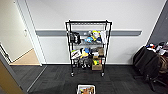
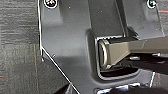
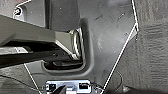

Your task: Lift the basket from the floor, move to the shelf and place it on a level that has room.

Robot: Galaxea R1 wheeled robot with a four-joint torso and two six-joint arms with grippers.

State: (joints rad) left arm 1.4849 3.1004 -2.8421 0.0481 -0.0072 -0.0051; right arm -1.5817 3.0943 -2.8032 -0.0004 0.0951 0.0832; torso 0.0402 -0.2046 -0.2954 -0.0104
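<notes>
Cream weave: basket [image 1: 86, 89] sits on the floor [image 1: 57, 80] — dark carpet tiles — nearest the robot, not yet lifted.
Contents: something brownish inside; I cannot tell what.
Grippers: both are open; both wrist views look down at carpet.
Shelf: black wire rack [image 1: 88, 47] stands against the wall, well apart from the basket.
Level: top tier [image 1: 88, 23] looks bare; lower tiers crowded.
Progress: judged at the start — lifting, moving and placing all remain.

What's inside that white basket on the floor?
The basket on the dark floor holds some brownish things, too blurred to name. Its near end is cut off, so the rest stays unseen.
</notes>
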